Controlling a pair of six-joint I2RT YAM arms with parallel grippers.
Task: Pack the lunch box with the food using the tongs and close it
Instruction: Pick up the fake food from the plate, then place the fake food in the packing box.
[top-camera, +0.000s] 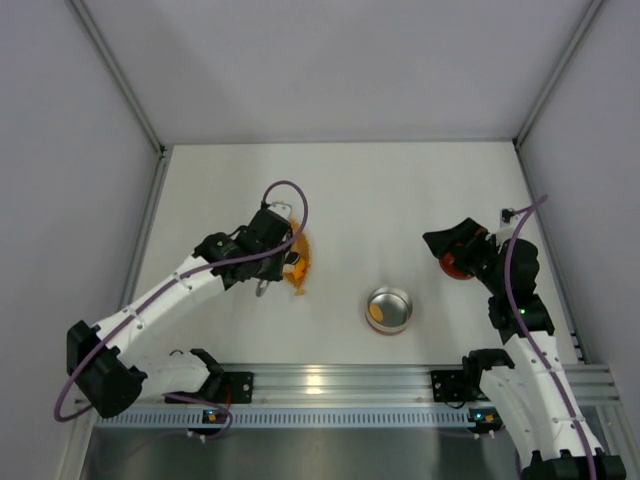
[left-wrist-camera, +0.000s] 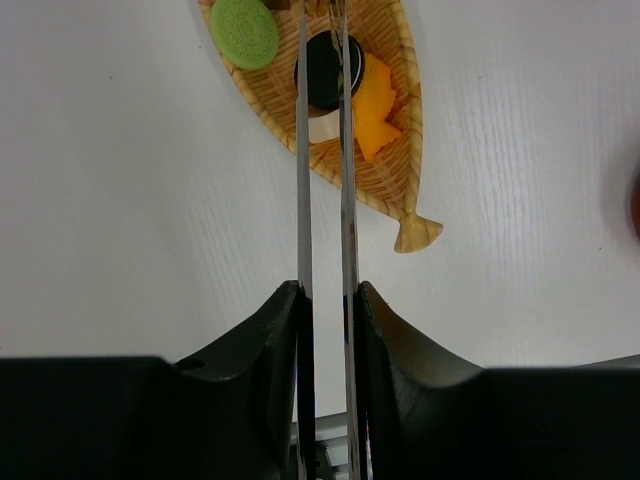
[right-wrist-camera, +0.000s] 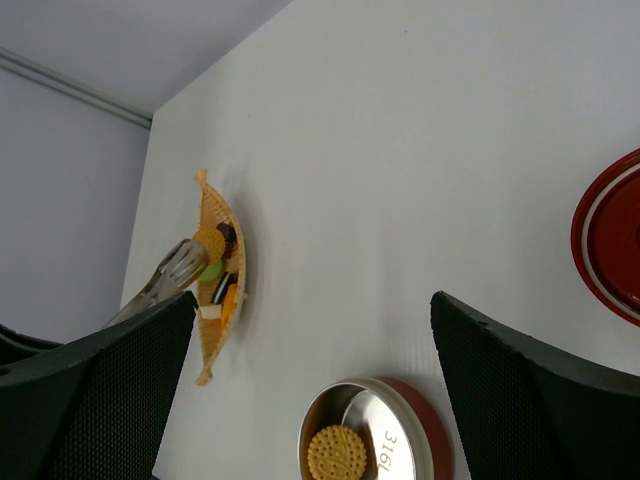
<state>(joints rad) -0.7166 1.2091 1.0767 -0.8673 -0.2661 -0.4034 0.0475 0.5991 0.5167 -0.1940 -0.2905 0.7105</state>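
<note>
My left gripper (left-wrist-camera: 327, 290) is shut on the tongs (left-wrist-camera: 301, 200), pressing their two slim arms close together. The tongs reach into a woven fish-shaped tray (left-wrist-camera: 395, 190) of food, with their tips at a yellow biscuit, beyond a dark round piece (left-wrist-camera: 322, 70). A green piece (left-wrist-camera: 245, 32) and orange pieces (left-wrist-camera: 375, 105) lie beside it. The lunch box (top-camera: 389, 308) stands open at the centre right with a yellow biscuit (right-wrist-camera: 337, 452) inside. My right gripper (right-wrist-camera: 312, 300) is open and empty, above the red lid (right-wrist-camera: 610, 235) that lies on the table.
The woven tray (top-camera: 300, 262) sits left of the tin, under my left gripper (top-camera: 270, 235). The red lid (top-camera: 452, 266) lies to the right of the tin, partly hidden by my right gripper (top-camera: 445, 245). Walls enclose the white table on three sides.
</note>
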